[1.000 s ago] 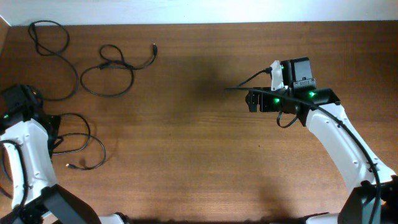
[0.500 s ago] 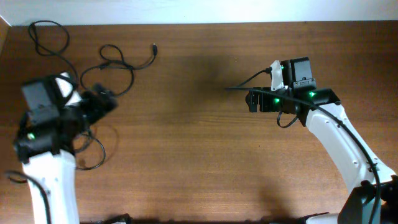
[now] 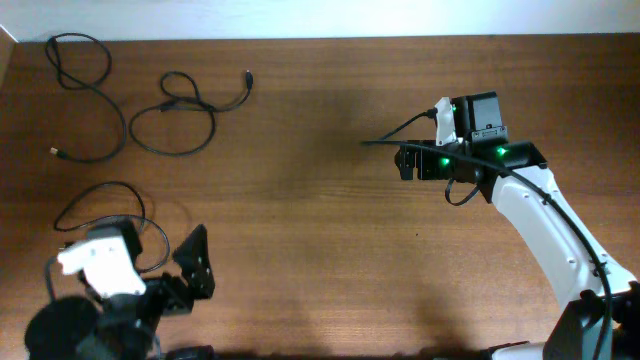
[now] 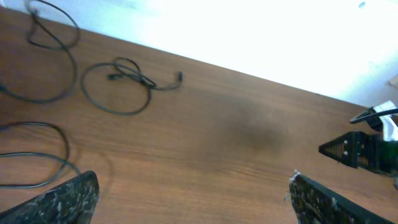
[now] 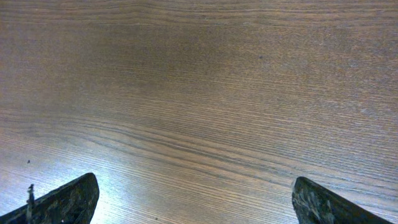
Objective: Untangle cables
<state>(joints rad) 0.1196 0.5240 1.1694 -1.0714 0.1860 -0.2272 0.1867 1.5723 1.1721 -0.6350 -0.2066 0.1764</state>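
Observation:
Three thin black cables lie apart on the left of the wooden table. One loops at the far left corner. A second curls beside it with a small plug end. The third lies nearer the front, partly hidden by my left arm. My left gripper hangs open at the front left, right of that third cable, with nothing between its fingers. My right gripper stands open over bare wood at the right, far from all the cables.
A white wall borders the table's far edge. The right arm's own thick black wires stick out toward the table's middle. The right arm shows at the right edge of the left wrist view.
My left arm has swung from the left edge across the cables and back to the front left corner. The cables lie as before. The right arm has not moved.

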